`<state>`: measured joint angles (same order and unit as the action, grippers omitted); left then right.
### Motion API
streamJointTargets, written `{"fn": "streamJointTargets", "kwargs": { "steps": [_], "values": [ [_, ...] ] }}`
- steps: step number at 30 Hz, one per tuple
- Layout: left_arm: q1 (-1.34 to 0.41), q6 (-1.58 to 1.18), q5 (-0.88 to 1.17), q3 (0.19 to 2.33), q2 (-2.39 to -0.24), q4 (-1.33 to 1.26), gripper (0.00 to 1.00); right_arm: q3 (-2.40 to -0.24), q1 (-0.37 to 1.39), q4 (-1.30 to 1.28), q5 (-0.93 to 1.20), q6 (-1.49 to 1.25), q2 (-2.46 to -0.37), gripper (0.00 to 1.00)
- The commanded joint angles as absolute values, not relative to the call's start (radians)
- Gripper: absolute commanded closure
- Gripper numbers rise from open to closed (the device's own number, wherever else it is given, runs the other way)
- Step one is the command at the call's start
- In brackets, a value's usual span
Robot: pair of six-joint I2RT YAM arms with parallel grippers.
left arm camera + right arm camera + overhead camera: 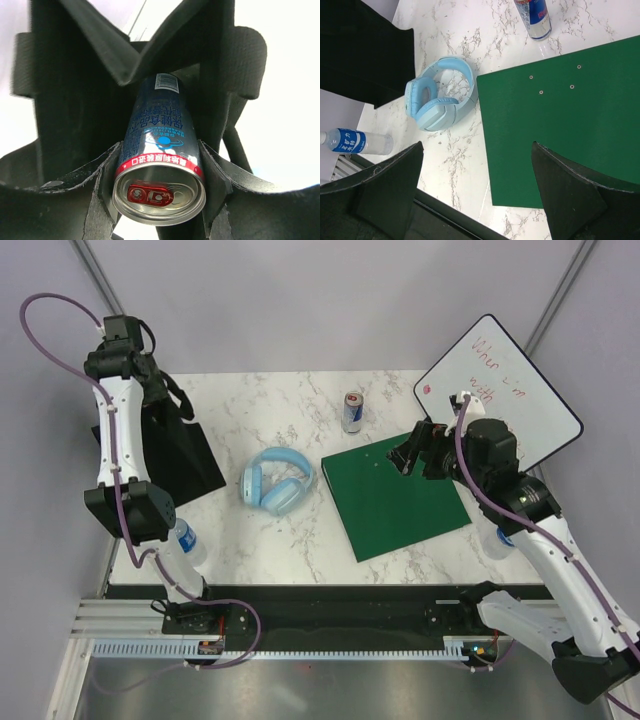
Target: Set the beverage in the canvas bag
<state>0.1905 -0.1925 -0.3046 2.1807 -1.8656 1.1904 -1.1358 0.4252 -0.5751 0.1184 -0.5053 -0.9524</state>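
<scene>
While the left pincer (160,167) clamps the can (159,125), black cloth of the bag (188,455) hangs close on both sides (bag sits at the tabletop's (270,400) left edge). Empty, the right pincer (476,150) gapes wide above the green board (395,495). Mid-tabletop lie headphones (277,480) and a second can (353,412), bare marble between. One bottle (187,542) at near-left edge. Grey walls (300,300) behind.
</scene>
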Motion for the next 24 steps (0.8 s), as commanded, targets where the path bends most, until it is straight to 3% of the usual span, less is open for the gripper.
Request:
{"fn": "streamJointTargets", "kwargs": {
  "steps": [1,6,16,24],
  "values": [
    [0.204,-0.222,-0.282,2.215,-1.887,1.097,0.98,-1.144,0.425,-0.537,0.092,-0.517,-0.911,0.04],
    [0.229,-0.255,-0.239,2.226,-1.907,1.103,0.98,-1.124,0.423,-0.537,0.094,-0.509,-0.907,0.04],
    [0.235,-0.241,-0.351,2.220,-1.871,1.089,0.98,-1.123,0.423,-0.534,0.086,-0.489,-0.911,0.04],
    [0.256,-0.291,-0.276,2.189,-1.931,1.048,0.98,-1.112,0.423,-0.535,0.089,-0.488,-0.902,0.04]
  ]
}}
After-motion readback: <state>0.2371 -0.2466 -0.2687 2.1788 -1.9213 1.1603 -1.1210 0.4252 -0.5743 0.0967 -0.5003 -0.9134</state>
